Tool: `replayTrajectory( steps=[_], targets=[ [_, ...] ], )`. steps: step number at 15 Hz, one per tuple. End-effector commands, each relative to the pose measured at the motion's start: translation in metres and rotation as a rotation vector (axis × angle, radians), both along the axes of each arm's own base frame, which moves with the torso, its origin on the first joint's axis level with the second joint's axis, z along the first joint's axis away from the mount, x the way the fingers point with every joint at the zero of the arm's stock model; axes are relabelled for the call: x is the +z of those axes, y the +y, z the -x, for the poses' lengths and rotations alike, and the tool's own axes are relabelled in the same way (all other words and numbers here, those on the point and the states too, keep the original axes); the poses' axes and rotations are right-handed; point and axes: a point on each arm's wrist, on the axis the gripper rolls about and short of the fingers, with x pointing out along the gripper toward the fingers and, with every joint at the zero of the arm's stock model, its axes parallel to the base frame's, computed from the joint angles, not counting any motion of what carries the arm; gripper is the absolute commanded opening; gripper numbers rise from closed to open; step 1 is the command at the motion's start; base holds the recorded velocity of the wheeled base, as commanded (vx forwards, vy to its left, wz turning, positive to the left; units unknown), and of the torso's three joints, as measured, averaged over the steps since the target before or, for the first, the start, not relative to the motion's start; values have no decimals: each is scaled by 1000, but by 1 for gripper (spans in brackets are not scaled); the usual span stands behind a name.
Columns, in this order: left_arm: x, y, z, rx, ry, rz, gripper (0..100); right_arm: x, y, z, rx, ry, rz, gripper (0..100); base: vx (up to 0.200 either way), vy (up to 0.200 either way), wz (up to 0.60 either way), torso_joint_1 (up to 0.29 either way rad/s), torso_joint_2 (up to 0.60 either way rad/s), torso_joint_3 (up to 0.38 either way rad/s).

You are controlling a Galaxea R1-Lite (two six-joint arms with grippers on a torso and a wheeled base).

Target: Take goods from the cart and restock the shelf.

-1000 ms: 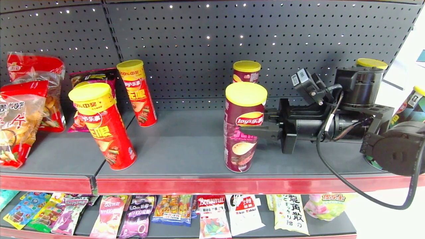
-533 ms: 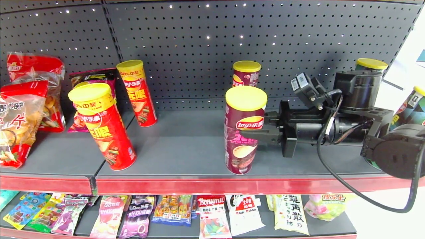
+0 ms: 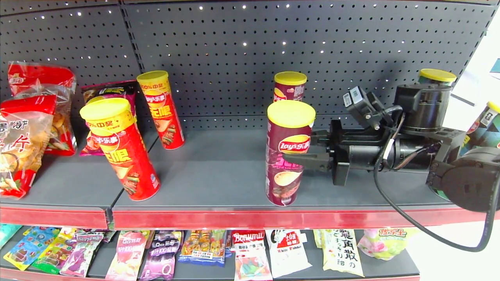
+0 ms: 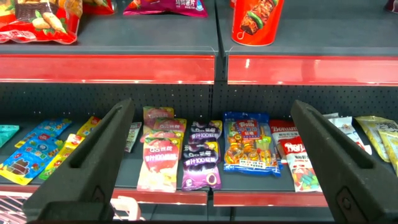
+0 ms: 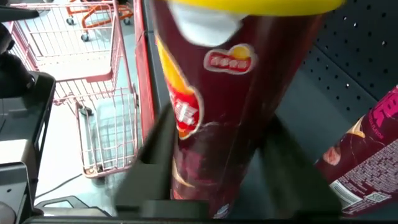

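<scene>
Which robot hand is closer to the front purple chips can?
Right. The right gripper is shut on the can; the left gripper is open, facing the lower shelf below.

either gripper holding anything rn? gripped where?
Right gripper has its jaws shut on the maroon can, around mid-height of the body, well below the yellow lid. Left gripper is open and holds nothing.

Glossy maroon chip can (image 3: 287,156); matt perforated metal shelf (image 3: 218,175).
</scene>
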Motion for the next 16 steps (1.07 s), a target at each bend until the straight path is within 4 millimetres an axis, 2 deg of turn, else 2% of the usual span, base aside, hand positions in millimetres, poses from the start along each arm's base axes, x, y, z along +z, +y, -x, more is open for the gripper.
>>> replayTrajectory(
  steps=[1, 5, 8, 13, 16],
  targets=[
    [0, 0, 0, 2, 0, 0, 100, -1, 1, 0, 3, 3, 1, 100, 0, 0, 0, 0, 0, 0],
    [0, 0, 0, 2, 0, 0, 100, 1, -1, 2, -2, 5, -3, 100, 0, 0, 0, 0, 0, 0],
    [0, 0, 0, 0, 0, 0, 100, 1, -18, 14, -82, 69, -10, 100, 0, 0, 0, 0, 0, 0],
    [0, 0, 0, 0, 0, 0, 100, -9, -65, 64, -191, 127, -10, 100, 0, 0, 0, 0, 0, 0],
    [0, 0, 0, 0, 0, 0, 100, -23, -94, 118, -282, 164, -17, 100, 0, 0, 0, 0, 0, 0]
  ],
)
